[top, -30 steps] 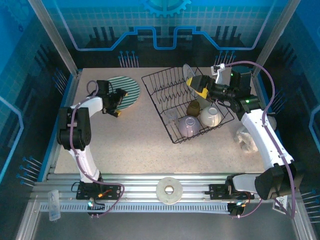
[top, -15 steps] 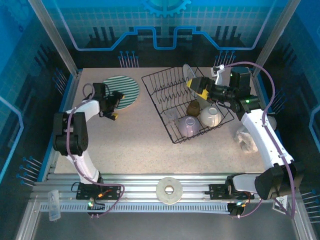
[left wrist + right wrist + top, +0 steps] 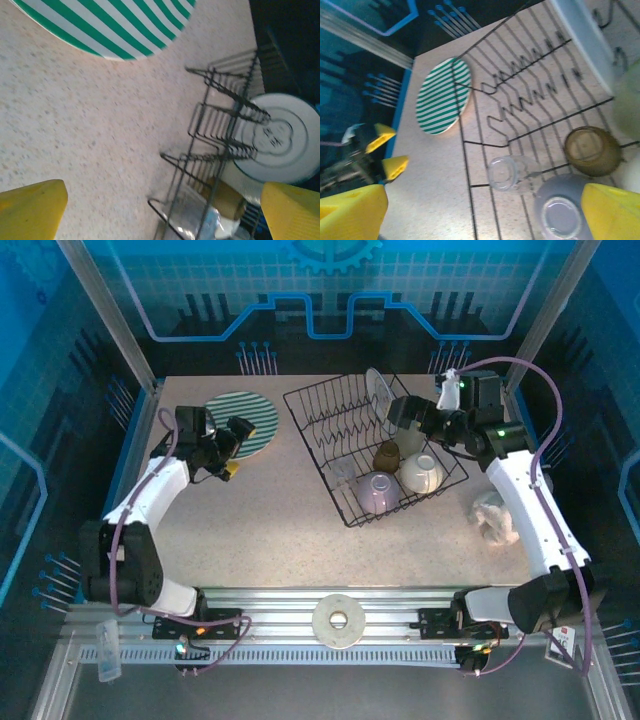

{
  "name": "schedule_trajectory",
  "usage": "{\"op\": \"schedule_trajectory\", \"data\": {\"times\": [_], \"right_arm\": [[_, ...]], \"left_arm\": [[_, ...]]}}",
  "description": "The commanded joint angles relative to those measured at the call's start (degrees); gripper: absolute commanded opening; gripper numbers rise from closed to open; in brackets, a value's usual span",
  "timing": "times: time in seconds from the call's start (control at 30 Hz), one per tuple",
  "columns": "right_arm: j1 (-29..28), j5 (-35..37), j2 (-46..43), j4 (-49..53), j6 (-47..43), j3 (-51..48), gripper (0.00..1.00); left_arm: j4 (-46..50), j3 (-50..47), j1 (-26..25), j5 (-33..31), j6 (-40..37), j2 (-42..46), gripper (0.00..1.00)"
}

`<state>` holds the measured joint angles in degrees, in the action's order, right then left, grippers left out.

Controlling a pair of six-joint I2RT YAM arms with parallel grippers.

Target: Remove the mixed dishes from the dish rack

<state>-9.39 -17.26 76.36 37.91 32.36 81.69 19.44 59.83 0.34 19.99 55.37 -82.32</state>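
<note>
Black wire rack (image 3: 335, 415), rect., tall-sided

We are looking at a robot lab. Two robot arms (image 3: 527, 502) are bolted to metal rails (image 3: 400, 602) at the near edge of a speckled table (image 3: 260, 530). Around the table stand shiny metal posts (image 3: 105, 310) and blue walls (image 3: 330, 300) with bright printed lines and a gear drawing (image 3: 335, 250).

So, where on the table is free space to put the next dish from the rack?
Free: the strip of table between the green-and-white striped plate and the dish rack, and the wide band in front of the rack. Crowded: right of the rack, where the white cloth lump lies.
</note>
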Motion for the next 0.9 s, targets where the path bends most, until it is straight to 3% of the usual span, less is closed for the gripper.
{"op": "schedule_trajectory", "data": {"times": [0.0,0.17,0.27,0.37,0.63,0.87], "right_arm": [[-1.82,8.75,2.93,6.33,-5.97,5.26,0.99],[-7.44,23.14,9.3,11.56,-14.34,13.06,0.96],[-10.66,31.07,13.61,14.24,-17.43,17.3,0.89],[-13.92,38.08,17.59,15.11,-19.41,20.29,0.89],[-18.68,49.73,32.02,21.58,-20.6,34.04,0.86],[-18.39,51.88,40.65,21.67,-21.84,40.56,0.82]], "left_arm": [[3.42,-0.28,-0.42,7.05,-6.47,4.8,0.99],[7.4,1.85,-1.77,9.55,-14.46,10.27,0.99],[7.69,1.54,-3.76,12.14,-17.35,13.09,0.99],[7.33,-0.34,-5.29,14.56,-18.44,15.98,0.99],[8.41,-5.49,-8.4,16.54,-19.58,20.75,0.99],[6.5,-8.5,-8.68,15.45,-18.48,23.15,0.99]]}}
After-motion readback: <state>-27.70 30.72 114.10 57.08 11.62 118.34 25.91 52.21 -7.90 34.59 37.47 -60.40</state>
